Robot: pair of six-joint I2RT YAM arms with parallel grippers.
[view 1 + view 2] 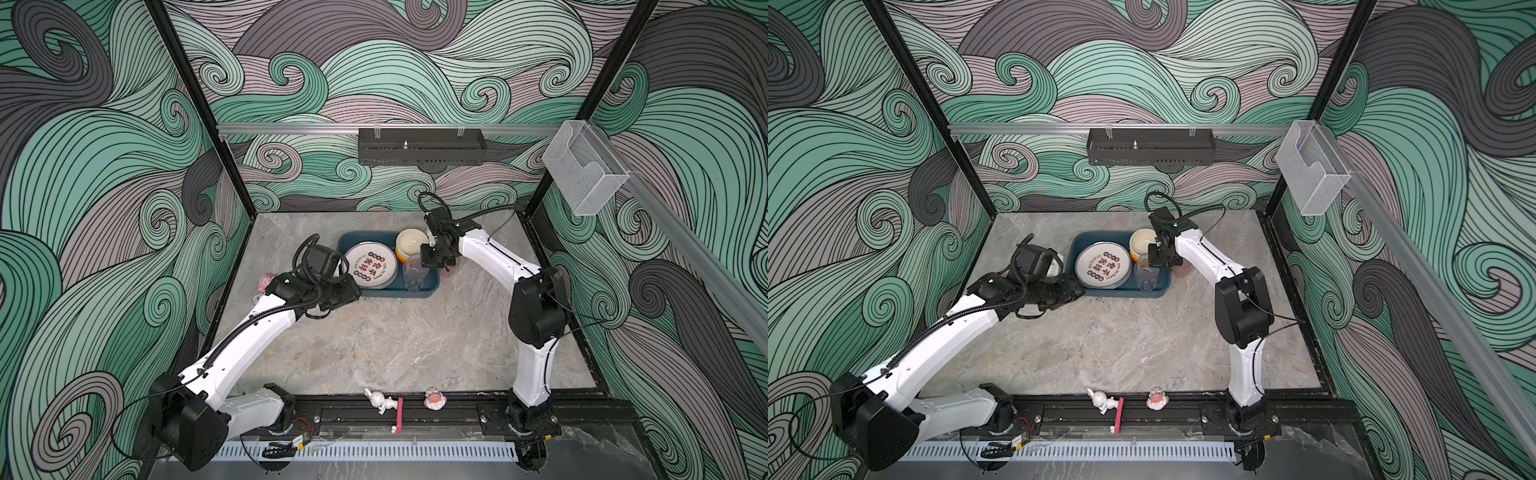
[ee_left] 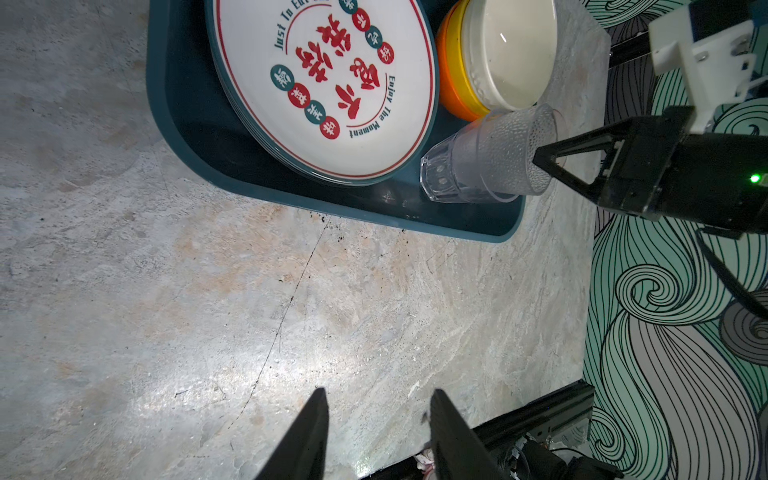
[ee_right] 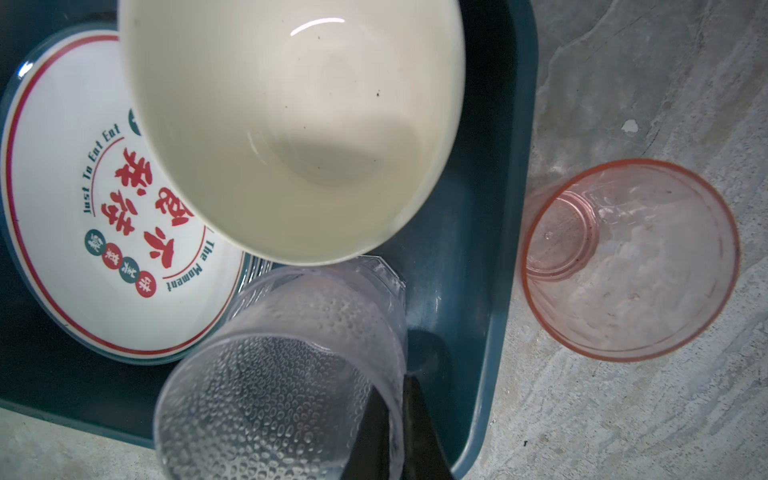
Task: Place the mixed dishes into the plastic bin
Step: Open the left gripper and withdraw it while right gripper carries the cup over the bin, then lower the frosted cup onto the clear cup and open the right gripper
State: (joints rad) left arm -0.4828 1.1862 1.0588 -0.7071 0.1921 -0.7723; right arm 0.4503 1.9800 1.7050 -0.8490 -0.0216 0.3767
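Plastic bin (image 1: 395,293), dark teal, stands at the rear centre of the marble-patterned tabletop (image 1: 395,345) and shows in both top views. Its left part holds a stack of plates (image 1: 371,266); the top plate bears red Chinese characters and the words "Enjoy The Moment".

Three nested bowls sit in the far right corner of the bin. The cream bowl (image 3: 291,124) is uppermost, inside a yellow bowl (image 2: 464,83), which is inside an orange bowl (image 2: 446,83). In the right wrist view the cream rim overlaps the plate edge.

In the near right corner is a dimpled clear glass (image 1: 414,272), upright, just beside both plates and bowls. The right gripper (image 3: 395,399) is clamped on the glass wall at the rim, one finger inside and one outside. Whether the base rests on the bin floor cannot be told.

A pink glass (image 3: 627,257) stands mouth up on the tabletop outside the bin, just beside its right wall. In both top views the right gripper hides part of it.

The left gripper (image 2: 376,405) has its fingers partly spread with nothing between them, over bare tabletop near the bin's near left corner. The left wrist covers that corner in both top views.

Surroundings:
- A white rabbit figurine (image 1: 380,400) and a pink-and-white figurine (image 1: 434,399) are on the front rail.
- A third, pink figurine (image 1: 266,282) sits at the left table edge behind the left arm.
- A black metal tray (image 1: 419,151) hangs on the rear rail.
- A white mesh box (image 1: 584,172) is mounted on the right rail.
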